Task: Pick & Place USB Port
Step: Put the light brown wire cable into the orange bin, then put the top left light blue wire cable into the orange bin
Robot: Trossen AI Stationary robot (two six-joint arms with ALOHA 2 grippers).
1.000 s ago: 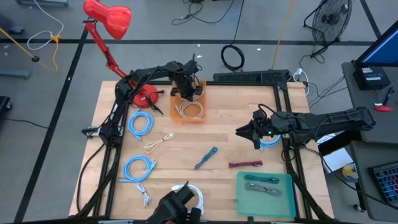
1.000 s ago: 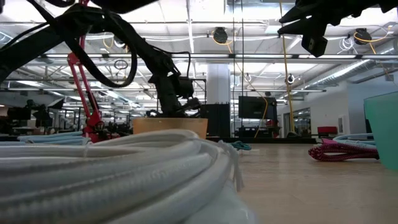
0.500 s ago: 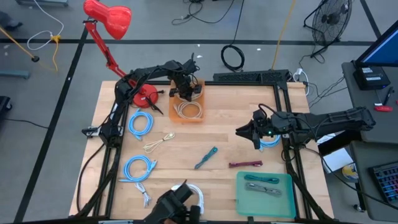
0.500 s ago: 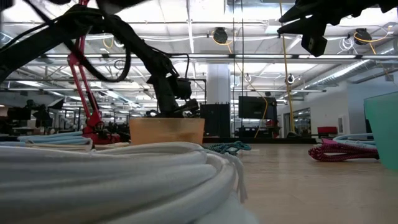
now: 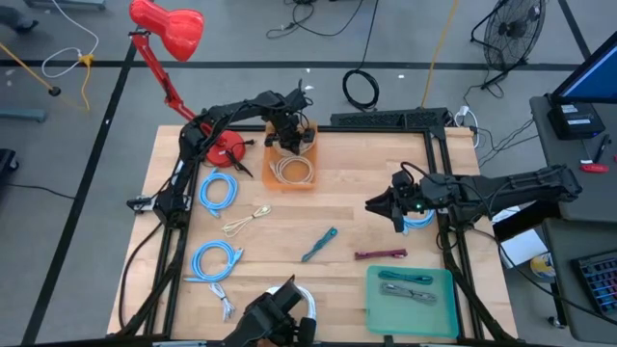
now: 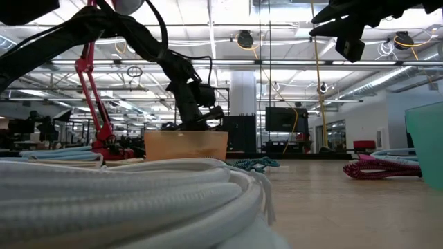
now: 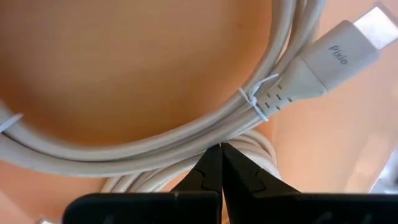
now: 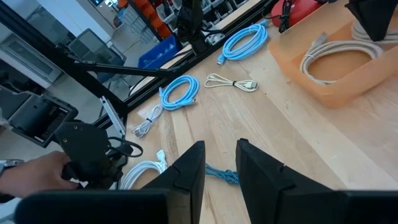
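An orange bin (image 5: 274, 179) stands at the table's far middle. In it lies a coiled white USB cable (image 5: 294, 171), tied with a thin white tie, its plug (image 7: 339, 59) resting on the bin's floor. My left gripper (image 5: 287, 130) points down into the bin, shut, with its tips (image 7: 221, 146) right over the coil (image 7: 155, 143). My right gripper (image 5: 369, 204) hangs raised over the table's right half. It is open a little (image 8: 219, 152), with nothing between its fingers. My left gripper's shut fingertips (image 7: 211, 158) come from above onto the near side of the white coil (image 7: 186, 163) in the bin. Nothing is between the fingers. I cannot tell whether the tips touch the cable.
Three blue coils (image 5: 218, 189) (image 5: 214, 260), a beige cable (image 5: 246, 220), a teal one (image 5: 318, 245) and a maroon one (image 5: 380, 254) lie on the table. A green tray (image 5: 443, 323) sits near right, a red lamp (image 5: 169, 29) far left. A person's hand (image 8: 18, 168) is at the near edge by a white coil (image 5: 304, 301).
The white coil in front of the low camera shows a little lower than before. Both grippers have kept their places and their openings.
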